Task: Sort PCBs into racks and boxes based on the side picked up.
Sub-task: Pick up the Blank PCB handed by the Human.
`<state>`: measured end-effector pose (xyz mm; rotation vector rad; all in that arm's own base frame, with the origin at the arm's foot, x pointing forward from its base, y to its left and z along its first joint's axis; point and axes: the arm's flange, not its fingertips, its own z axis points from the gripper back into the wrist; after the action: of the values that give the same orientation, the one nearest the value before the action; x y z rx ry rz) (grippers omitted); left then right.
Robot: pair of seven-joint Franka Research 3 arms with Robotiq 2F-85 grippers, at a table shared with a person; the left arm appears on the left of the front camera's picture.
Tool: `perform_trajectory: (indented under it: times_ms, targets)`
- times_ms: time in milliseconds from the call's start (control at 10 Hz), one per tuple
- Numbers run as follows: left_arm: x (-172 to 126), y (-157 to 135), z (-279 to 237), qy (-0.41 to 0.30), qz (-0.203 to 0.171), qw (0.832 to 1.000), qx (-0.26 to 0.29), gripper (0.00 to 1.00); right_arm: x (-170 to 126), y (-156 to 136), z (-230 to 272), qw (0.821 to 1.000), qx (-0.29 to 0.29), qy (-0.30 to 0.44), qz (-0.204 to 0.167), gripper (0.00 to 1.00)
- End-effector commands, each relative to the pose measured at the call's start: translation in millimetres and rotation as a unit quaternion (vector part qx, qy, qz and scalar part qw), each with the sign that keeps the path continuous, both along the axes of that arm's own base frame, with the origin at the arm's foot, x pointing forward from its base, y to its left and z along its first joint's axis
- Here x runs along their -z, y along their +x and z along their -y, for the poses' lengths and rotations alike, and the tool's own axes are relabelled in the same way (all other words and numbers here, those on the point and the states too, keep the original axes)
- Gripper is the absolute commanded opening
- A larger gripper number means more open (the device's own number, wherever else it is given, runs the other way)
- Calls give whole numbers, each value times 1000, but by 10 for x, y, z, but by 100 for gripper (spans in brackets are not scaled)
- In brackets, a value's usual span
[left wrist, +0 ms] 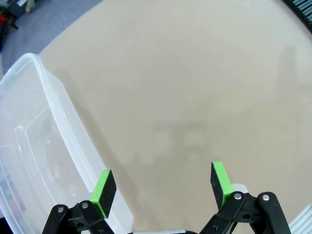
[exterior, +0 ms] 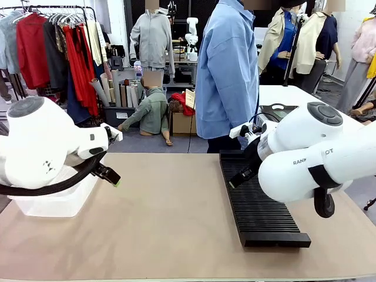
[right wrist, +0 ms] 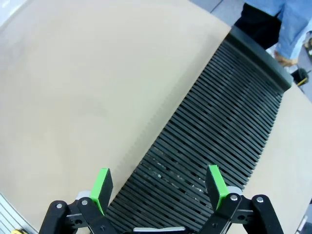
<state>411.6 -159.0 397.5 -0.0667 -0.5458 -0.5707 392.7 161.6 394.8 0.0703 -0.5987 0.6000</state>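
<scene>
The PCBs are out of view. The long black slotted rack (exterior: 258, 202) lies on the right half of the table, running away from me. My right gripper (exterior: 236, 181) hovers over its left edge, open and empty, with the rack's slots (right wrist: 209, 126) just beyond its green pads (right wrist: 101, 189). The clear plastic tub (exterior: 56, 202) stands at the table's left edge, partly hidden under my left arm. Just right of the tub's rim (left wrist: 58, 112), my left gripper (exterior: 114, 179) hangs open above bare table, with nothing between its pads (left wrist: 220, 181).
A person in a blue shirt (exterior: 226, 70) stands at the far side, behind the rack's far end; the person's legs (right wrist: 273, 19) appear past the rack. The tan tabletop (exterior: 170, 217) stretches bare between tub and rack. A white table (exterior: 294, 97) stands behind on the right.
</scene>
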Motion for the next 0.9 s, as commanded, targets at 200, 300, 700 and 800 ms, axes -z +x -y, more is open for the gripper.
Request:
perform_trajectory:
  times_ms: [200, 300, 700, 800]
  targets:
    - [-566, 156, -100, -24, -56, 998, 2, 100, -531, -127, 281, 998, 26, 41, -26, 100]
    - [-712, 202, -157, -33, -64, 997, -2, 100, -683, -156, 377, 997, 27, 54, -42, 100]
    - [-1155, 254, -447, -129, -89, 988, 5, 100, -1194, -358, 670, 975, 81, 184, -89, 100]
    - [-1233, 271, -576, -183, -103, 978, 3, 100, -1253, -400, 771, 968, 81, 218, -98, 100]
